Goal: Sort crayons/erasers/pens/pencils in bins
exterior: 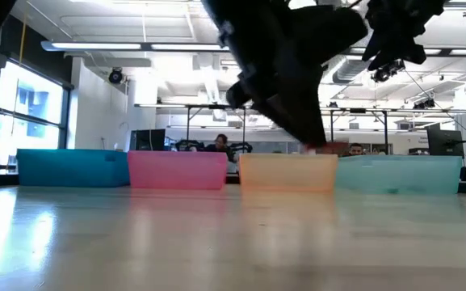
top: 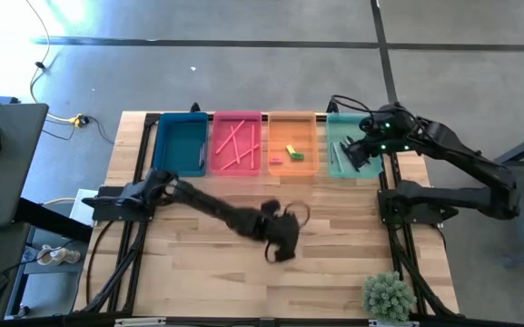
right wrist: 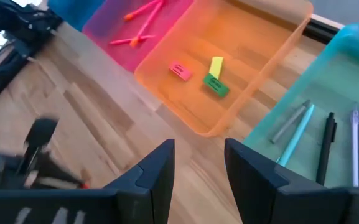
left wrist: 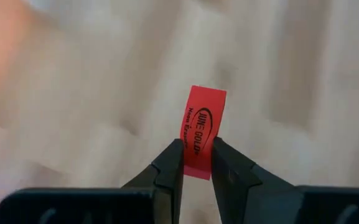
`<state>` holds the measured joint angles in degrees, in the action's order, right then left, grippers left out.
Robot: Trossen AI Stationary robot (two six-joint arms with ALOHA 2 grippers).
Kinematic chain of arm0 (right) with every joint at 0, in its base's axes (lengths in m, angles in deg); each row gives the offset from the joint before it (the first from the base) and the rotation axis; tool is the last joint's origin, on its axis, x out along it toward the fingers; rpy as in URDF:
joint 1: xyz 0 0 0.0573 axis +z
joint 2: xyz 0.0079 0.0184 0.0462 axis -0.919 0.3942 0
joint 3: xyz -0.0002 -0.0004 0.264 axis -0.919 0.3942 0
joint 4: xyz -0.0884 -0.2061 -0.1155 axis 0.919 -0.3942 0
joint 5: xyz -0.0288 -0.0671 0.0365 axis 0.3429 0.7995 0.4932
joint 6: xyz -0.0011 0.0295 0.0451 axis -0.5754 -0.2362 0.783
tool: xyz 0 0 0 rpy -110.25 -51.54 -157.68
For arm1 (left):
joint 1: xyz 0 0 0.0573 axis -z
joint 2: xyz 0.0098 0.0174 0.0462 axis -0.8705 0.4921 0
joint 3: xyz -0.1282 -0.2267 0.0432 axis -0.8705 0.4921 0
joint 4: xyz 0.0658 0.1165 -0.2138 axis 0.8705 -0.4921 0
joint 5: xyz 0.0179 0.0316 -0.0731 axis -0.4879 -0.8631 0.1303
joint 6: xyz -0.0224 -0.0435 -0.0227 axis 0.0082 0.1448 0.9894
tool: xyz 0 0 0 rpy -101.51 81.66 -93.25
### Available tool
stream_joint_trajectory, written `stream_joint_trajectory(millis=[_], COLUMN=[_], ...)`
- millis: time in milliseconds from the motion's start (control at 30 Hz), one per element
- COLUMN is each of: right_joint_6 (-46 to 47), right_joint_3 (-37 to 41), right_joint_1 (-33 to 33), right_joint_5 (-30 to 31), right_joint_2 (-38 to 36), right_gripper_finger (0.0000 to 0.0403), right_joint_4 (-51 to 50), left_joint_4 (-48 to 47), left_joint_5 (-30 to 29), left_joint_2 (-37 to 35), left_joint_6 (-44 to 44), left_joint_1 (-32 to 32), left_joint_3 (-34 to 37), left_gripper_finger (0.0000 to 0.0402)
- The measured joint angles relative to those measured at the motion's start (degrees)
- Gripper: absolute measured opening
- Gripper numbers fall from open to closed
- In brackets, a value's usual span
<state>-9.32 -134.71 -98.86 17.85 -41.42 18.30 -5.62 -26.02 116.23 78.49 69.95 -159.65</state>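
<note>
L fingers [left wrist: 196, 163] pinch small red block eraser [left wrist: 202, 132], long axis upright; translucent orange plastic bin [top: 292, 145] lies ahead. R fingers [right wrist: 199, 163] open, empty.

red eraser [left wrist: 201, 132] — pinched between fingers [left wrist: 172, 167]

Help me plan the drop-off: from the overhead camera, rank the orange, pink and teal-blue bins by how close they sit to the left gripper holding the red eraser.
From the left gripper, mid-table:
1. Orange bin, straight ahead in the row, slightly toward the right arm's side.
2. Pink bin, next over toward the left arm's side.
3. Teal-blue bin, at the row's left end.
</note>
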Motion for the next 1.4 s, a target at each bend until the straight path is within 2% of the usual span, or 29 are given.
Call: stream_joint_trajectory(millis=[167, 367, 600, 733, 1033, 1400], right_joint_6=[0.30, 1.63, 5.49, 8.56, 12.25, 13.33], right_joint_3=[0.00, 0.00, 0.00, 0.00, 0.00, 0.00], right_joint_1=[2.21, 5.02, 7.41, 8.35, 9.31, 9.23], right_joint_5=[1.45, 3.56, 8.49, 12.68, 21.26, 24.12], right_joint_2=[-1.04, -0.41, -0.42, -0.23, 2.92, 8.80], right_gripper_finger=[0.0134, 0.0134, 0.0134, 0.0134, 0.0134, 0.0134], right_joint_4=[0.09, 0.07, 0.02, 0.13, 0.17, 0.66], left_joint_4=[2.17, 3.40, 4.38, 4.47, 7.14, 7.82], left_joint_5=[-1.70, -1.04, 5.20, 5.94, 12.39, 16.41], left_joint_2=[-3.47, -6.19, -6.40, -6.27, -6.27, -6.13], left_joint_6=[-4.42, -11.48, -17.58, -20.80, -26.29, -28.59], left_joint_1=[-7.37, -17.31, -27.88, -32.08, -37.14, -38.44], left_joint_3=[-0.14, -0.21, -0.22, -0.22, 1.03, 1.86], left_gripper_finger=[0.0055, 0.0055, 0.0055, 0.0055, 0.0055, 0.0055])
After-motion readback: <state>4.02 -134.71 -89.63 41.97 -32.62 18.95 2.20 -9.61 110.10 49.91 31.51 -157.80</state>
